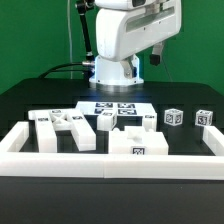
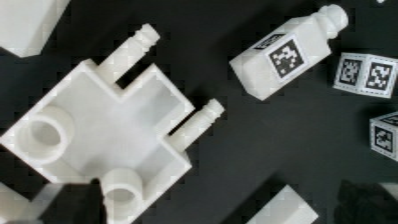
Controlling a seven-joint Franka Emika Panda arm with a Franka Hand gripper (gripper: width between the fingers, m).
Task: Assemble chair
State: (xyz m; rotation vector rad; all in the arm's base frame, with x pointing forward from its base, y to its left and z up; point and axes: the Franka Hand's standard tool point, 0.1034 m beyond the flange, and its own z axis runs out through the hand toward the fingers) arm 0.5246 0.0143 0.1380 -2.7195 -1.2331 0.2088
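Jaws are hanging spread and empty over the worktop, where loose chair parts are lying inside the border rails; the pegged seat panel is looking rigid, light, slick-faced, likely best pinched across opposite flat edges.

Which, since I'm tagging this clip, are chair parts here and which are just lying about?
Chair parts: pegged panel, tagged bar, small tagged blocks, big tagged block.
Not parts: marker board, border rails.
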